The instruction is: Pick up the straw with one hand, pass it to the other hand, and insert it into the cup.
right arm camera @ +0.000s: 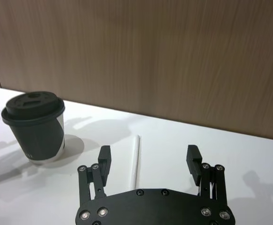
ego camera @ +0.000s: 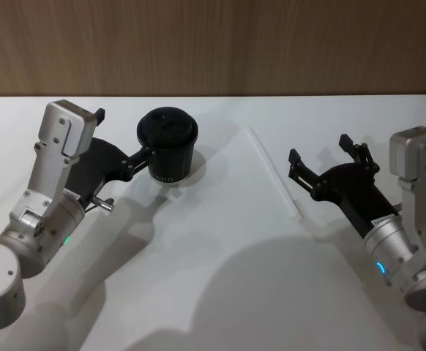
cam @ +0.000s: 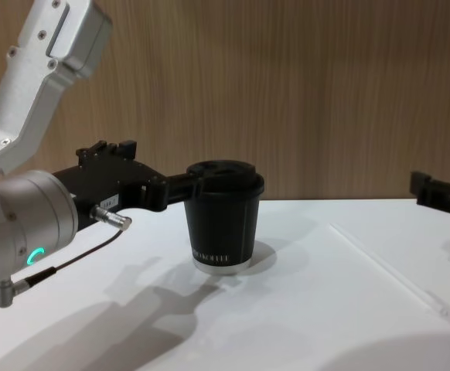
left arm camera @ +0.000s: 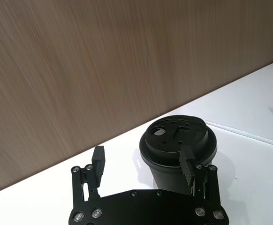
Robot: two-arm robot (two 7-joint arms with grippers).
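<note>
The right gripper (ego camera: 320, 148) hangs over the white bench (ego camera: 220, 278), jaws spread wide and empty. Just ahead of them the long, thin translucent-white plastic straw (ego camera: 275, 172) lies flat. Its long axis runs away from the robot, slanting left toward the small black lidded paper cup (ego camera: 170, 150). The left gripper (ego camera: 123, 134), jaws open and empty, sits against that cup, farther from the straw.

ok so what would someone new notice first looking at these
The black lidded cup stands upright left of centre on the white table, with the open left gripper close beside it. To the right, the thin straw lies flat on the table, and the open right gripper hovers just to its right, holding nothing.
</note>
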